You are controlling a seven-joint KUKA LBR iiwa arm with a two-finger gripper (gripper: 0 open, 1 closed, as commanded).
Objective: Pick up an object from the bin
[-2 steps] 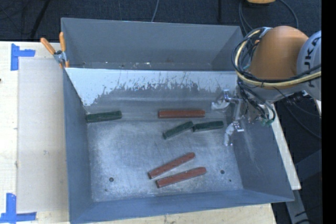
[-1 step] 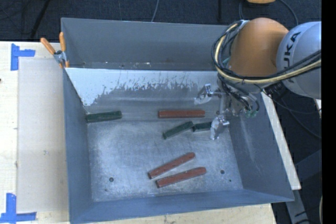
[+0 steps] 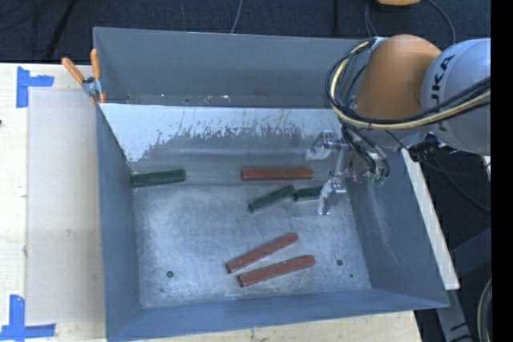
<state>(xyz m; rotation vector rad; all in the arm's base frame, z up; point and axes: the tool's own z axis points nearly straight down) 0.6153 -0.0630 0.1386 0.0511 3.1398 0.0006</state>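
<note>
My gripper [image 3: 327, 200] hangs low over the right part of the bin floor, below the orange-covered wrist. A short dark green stick [image 3: 307, 193] lies right beside it on its left, touching or nearly touching it. A longer dark green stick [image 3: 271, 198] lies tilted just left of that one. A brown stick [image 3: 276, 173] lies flat a little farther back, near the foot of the back wall.
Two brown sticks [image 3: 260, 251] [image 3: 276, 271] lie side by side, tilted, near the front of the bin. Another dark green stick [image 3: 158, 179] rests at the far left by the left wall. The right wall slopes up close behind the gripper.
</note>
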